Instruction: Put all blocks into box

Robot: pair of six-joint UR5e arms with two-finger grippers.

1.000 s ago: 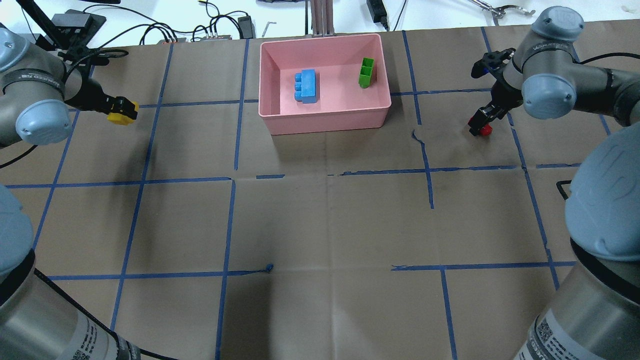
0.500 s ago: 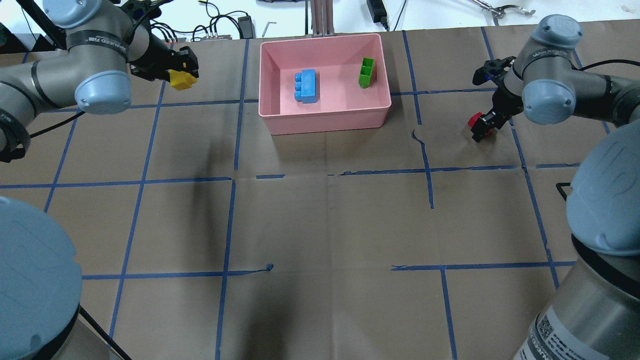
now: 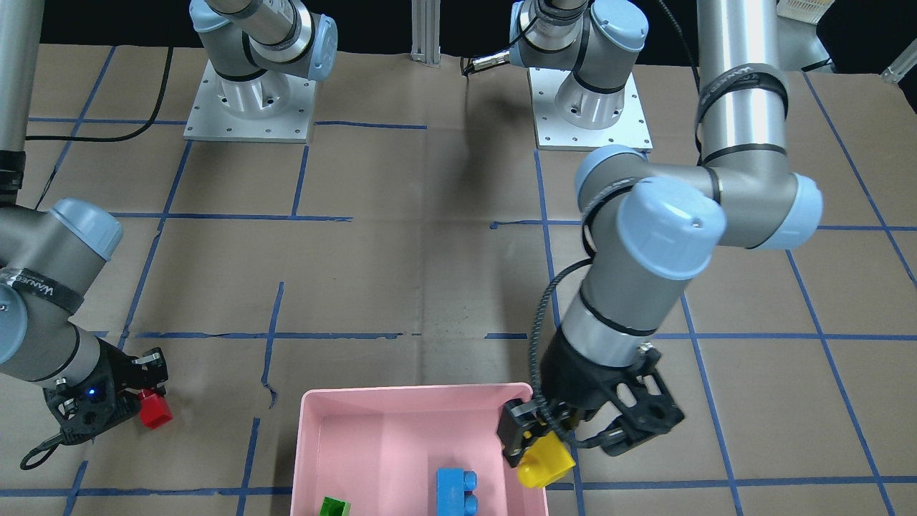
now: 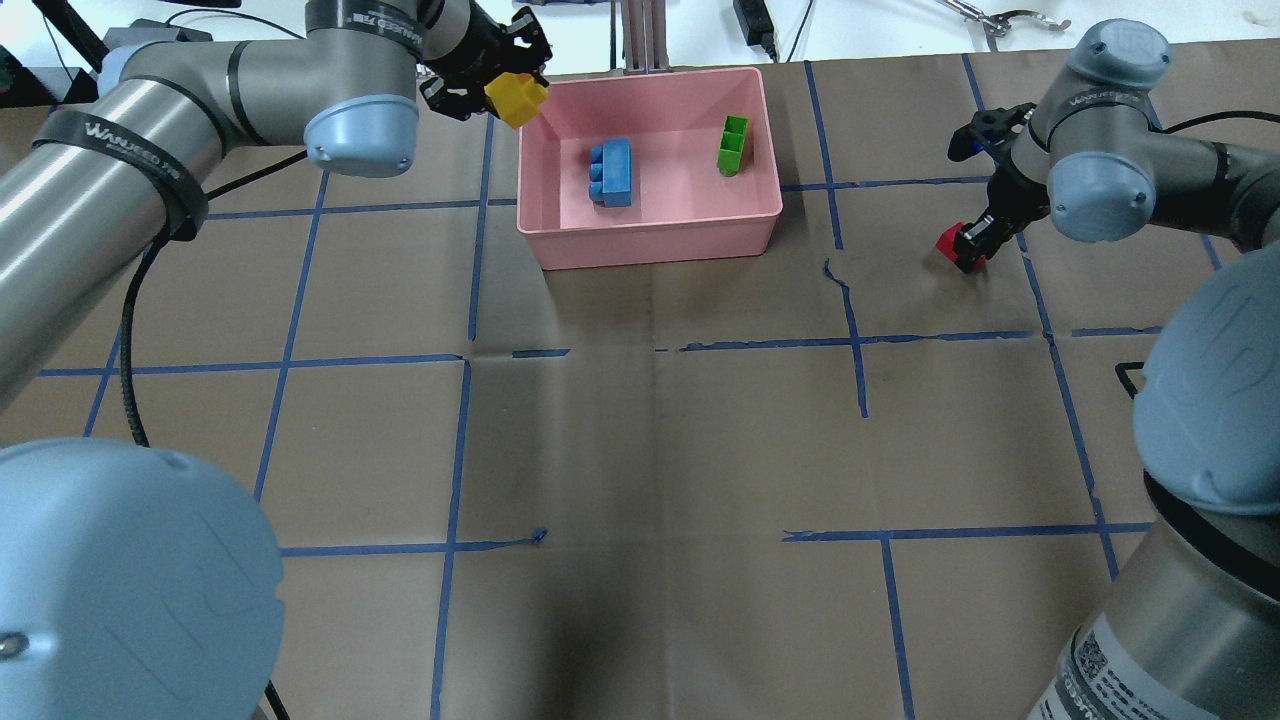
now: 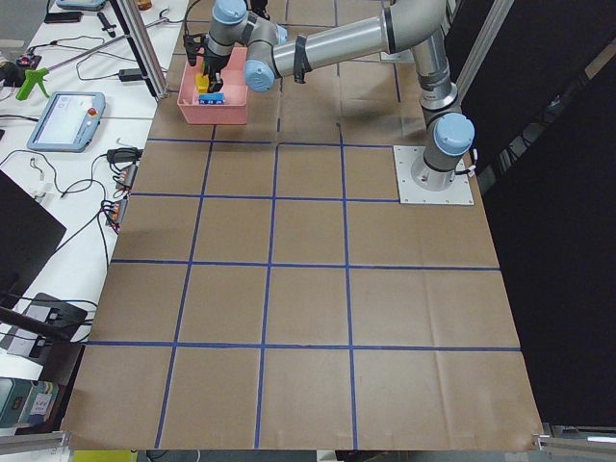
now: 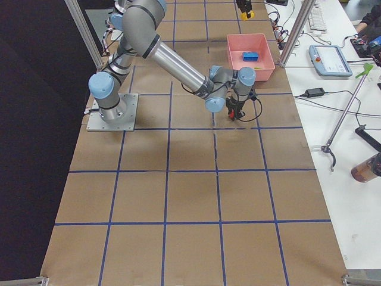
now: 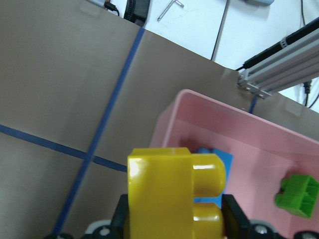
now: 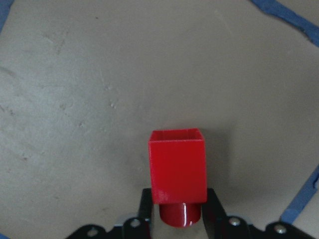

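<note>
The pink box [image 4: 650, 235] sits at the table's far middle and shows in the front view [image 3: 401, 401] too. The light-blue block [image 4: 612, 172] and the green block [image 4: 733, 145] lie inside it. My left gripper [image 4: 505, 90] is shut on the yellow block [image 4: 517, 99] and holds it in the air over the box's left rim; it fills the left wrist view [image 7: 169, 194]. My right gripper [image 4: 965, 245] is closing on the red block [image 4: 948, 241], still on the table right of the box, as the right wrist view [image 8: 177, 174] shows.
Cables, a power brick and tools lie on the white bench beyond the table's far edge [image 4: 430, 50]. An aluminium post [image 4: 640, 35] stands just behind the box. Blue tape lines grid the brown table [image 4: 650, 440].
My left gripper has carried the yellow block from the far left rightward and away, up to the box's left rim. My right gripper has moved down slightly and begun to close on the red block.
</note>
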